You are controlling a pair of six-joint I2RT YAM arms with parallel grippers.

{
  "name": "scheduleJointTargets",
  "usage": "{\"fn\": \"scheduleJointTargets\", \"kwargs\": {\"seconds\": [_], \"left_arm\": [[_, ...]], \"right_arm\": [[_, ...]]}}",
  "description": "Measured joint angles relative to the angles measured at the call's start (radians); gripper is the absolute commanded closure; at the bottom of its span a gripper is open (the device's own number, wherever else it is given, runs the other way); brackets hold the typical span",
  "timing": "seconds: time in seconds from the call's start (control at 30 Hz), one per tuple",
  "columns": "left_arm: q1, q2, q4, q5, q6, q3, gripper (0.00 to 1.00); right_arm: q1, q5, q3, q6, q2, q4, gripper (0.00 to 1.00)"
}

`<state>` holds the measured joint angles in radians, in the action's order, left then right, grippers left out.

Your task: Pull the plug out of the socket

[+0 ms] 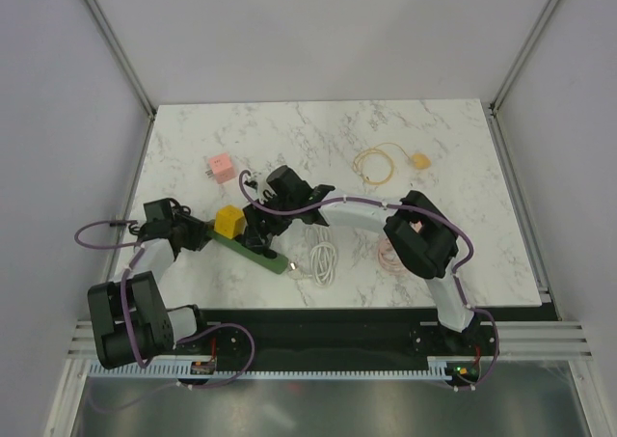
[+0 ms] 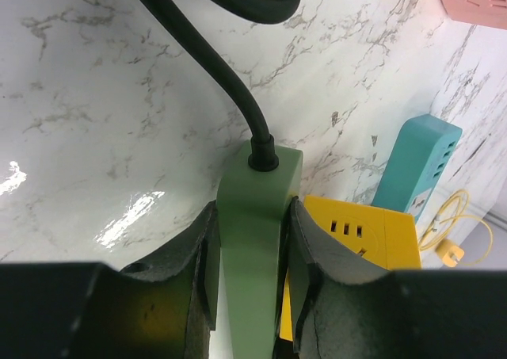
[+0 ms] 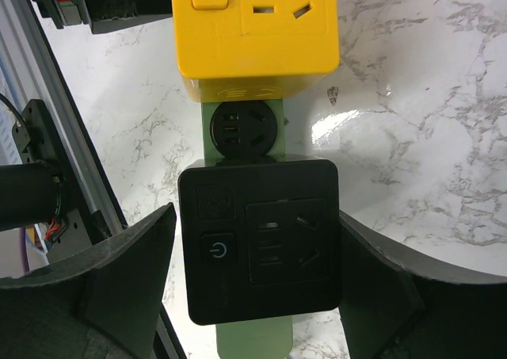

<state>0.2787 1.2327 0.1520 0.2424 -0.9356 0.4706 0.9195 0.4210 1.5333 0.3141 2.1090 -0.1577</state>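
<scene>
A green power strip (image 1: 253,252) lies near the table's front left. A yellow cube plug (image 1: 229,221) and a black cube plug (image 3: 257,240) sit in it side by side. My left gripper (image 1: 196,232) is shut on the strip's cord end; in the left wrist view (image 2: 252,248) both pads press on the green body (image 2: 257,208) below its black cord (image 2: 230,82). My right gripper (image 1: 263,223) reaches in from the right; in the right wrist view (image 3: 257,216) its fingers (image 3: 127,272) are open on both sides of the black plug, which sits flat on the strip.
A pink plug (image 1: 221,168) lies behind the strip. A yellow cable with a yellow plug (image 1: 420,159) is at the back right. A white coiled cable (image 1: 323,259) and a pink cable (image 1: 390,254) lie near the right arm. A teal power strip (image 2: 420,161) shows beyond the yellow plug.
</scene>
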Motion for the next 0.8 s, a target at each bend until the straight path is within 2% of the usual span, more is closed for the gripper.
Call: {"fn": "scheduleJointTargets", "kwargs": {"seconds": [0.1,0.23,0.27,0.3,0.33,0.37,0.4,0.8], "left_arm": [[-0.008,-0.005,0.007,-0.016,0.000,0.002,0.98],[-0.013,-0.008,0.015,-0.027,0.000,0.005,0.98],[-0.013,-0.009,0.016,-0.029,0.000,0.006,0.98],[-0.016,-0.010,0.018,-0.032,0.000,0.006,0.98],[-0.018,-0.012,0.019,-0.036,0.000,0.006,0.98],[-0.019,-0.015,0.021,-0.040,-0.001,0.006,0.98],[-0.023,-0.019,0.024,-0.047,-0.002,0.006,0.98],[-0.059,-0.111,0.058,-0.129,-0.014,-0.029,0.98]], "right_arm": [[0.003,-0.001,0.001,-0.002,0.000,-0.006,0.22],[0.002,-0.007,0.011,-0.005,0.007,-0.018,0.43],[0.001,-0.007,0.014,-0.004,0.009,-0.022,0.60],[0.001,-0.006,0.018,-0.002,0.010,-0.024,0.70],[0.001,-0.007,0.021,-0.002,0.011,-0.030,0.90],[0.001,-0.008,0.023,0.000,0.011,-0.032,0.98],[-0.001,-0.008,0.024,0.005,0.011,-0.037,1.00],[-0.036,0.114,0.027,0.068,0.031,-0.044,1.00]]}}
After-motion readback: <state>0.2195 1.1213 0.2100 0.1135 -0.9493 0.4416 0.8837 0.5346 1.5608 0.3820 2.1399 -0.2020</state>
